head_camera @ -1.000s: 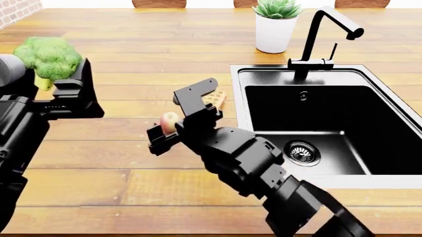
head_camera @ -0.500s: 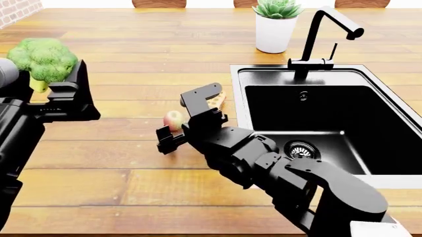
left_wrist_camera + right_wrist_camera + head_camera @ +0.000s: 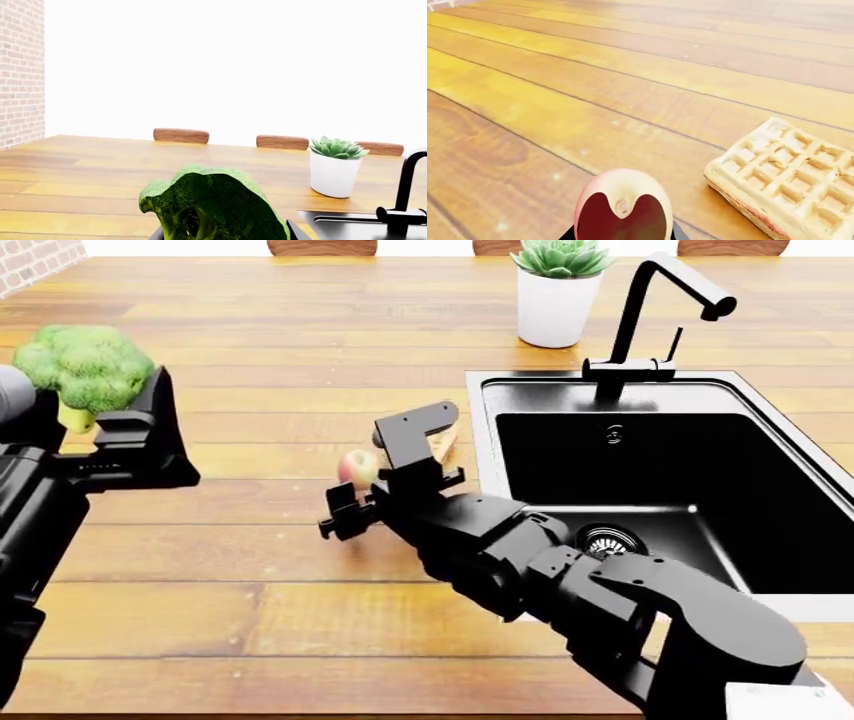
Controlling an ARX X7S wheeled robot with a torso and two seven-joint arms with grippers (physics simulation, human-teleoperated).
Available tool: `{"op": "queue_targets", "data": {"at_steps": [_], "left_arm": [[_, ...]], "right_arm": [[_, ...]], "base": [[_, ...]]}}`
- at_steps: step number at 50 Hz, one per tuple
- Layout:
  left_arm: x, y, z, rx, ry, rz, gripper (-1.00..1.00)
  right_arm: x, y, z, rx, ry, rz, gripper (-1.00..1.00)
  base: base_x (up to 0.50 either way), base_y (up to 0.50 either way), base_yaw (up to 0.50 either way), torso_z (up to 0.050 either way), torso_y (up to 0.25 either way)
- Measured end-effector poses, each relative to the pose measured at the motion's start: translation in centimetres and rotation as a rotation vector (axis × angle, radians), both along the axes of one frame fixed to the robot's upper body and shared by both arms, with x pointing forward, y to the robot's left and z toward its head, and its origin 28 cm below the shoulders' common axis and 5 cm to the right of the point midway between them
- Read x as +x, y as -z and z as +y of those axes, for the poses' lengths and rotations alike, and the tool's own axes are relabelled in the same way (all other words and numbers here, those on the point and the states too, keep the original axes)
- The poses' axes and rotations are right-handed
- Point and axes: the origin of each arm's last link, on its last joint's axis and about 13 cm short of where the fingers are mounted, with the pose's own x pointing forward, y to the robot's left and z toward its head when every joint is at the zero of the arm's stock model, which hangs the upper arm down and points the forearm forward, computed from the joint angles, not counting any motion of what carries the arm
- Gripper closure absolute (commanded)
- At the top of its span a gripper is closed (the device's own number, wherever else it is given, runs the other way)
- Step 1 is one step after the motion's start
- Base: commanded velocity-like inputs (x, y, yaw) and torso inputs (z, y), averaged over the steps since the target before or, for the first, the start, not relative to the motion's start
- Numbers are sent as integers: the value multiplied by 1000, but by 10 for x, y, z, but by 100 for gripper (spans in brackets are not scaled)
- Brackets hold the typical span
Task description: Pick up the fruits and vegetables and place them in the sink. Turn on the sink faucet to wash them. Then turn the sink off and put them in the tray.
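Both claws carry produce, so the task looks to be in its first stage: each item is picked up, nothing is in the sink, and washing and traying are all ahead. The right claw is closed on the apple, which sits between its two black fingers just above the counter; in the right wrist view the apple fills the near foreground, red and pale, with dark finger edges at either side of it. Just past it, at about 2 o'clock from the claw in the head view, lies the waffle, flat on the wood and apart from the apple. The sink lies at about 3 o'clock from this claw, its black basin bare down to the steel drain, so I judge a short carry rightward over the rim is what comes next. The left claw grips the broccoli by the stalk, head upward, lifted clear of the counter at the far left; the left wrist view shows the broccoli close in front of the camera. From there the sink is far off at 3 o'clock. The faucet stands at the basin's back rim, no water visible, beside a plant pot. No tray shows in any view.
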Motion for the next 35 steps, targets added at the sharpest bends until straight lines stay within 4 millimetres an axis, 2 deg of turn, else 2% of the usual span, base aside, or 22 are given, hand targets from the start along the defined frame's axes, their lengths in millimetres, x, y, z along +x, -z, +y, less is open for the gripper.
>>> {"op": "queue_targets", "data": {"at_steps": [10,23,30,35], "left_arm": [[-1,1,-2,-2,3,4,100],[-1,5,-9,-2,26,18,100],[-1,10,-13,2,45,26,100],[-1,12,-15,6,50,32,100]], "right_arm": [[-32,-23,-25,25,-3,-104,100],[-91,-35,-65,20,40,-194,100],[-116,-41,-84,30,86,-230,100],[-128,-45,-94,43,121,-246,100]], "base": [[0,0,0,0,0],[0,0,0,0,1],[0,0,0,0,0],[0,-457,0,0,0]]}}
